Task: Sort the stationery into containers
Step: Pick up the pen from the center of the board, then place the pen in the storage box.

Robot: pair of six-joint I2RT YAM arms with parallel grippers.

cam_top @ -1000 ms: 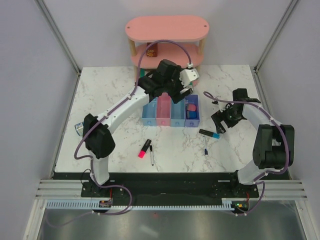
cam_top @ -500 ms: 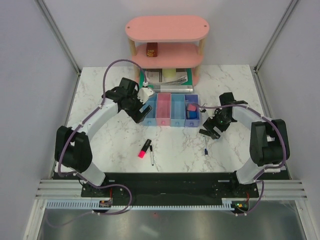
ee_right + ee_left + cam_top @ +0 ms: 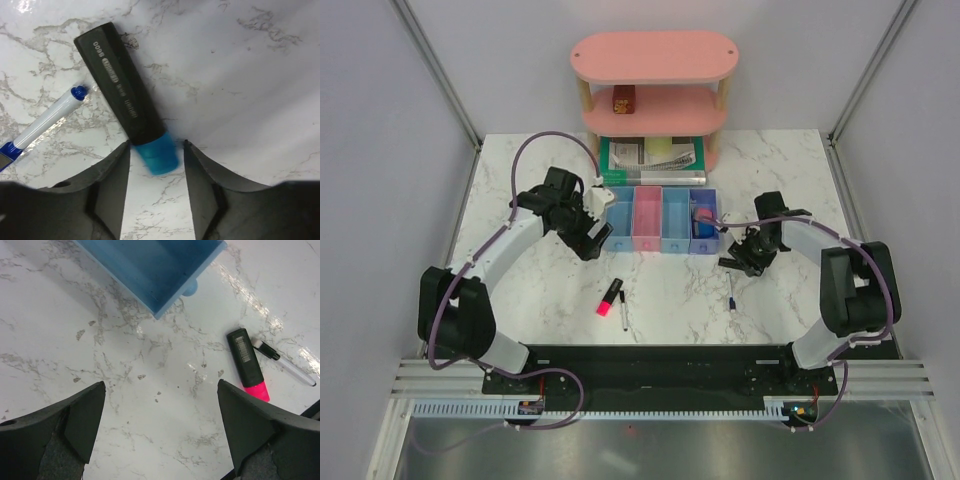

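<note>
White marble worktop [image 3: 520, 290], right half: black plastic highlighter with blue cap [image 3: 125, 95] lies flat, just off near end of purple-blue plastic tray [image 3: 704, 249]. Cap sits between fingers of right gripper [image 3: 156, 150], jaws spread close either side. Wide-spread left gripper [image 3: 160, 385] hovers, holding nothing.

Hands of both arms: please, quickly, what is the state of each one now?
Left hand: open, holding nothing.
Right hand: fingers on both sides of the black-and-blue highlighter; whether it grips cannot be told.
</note>
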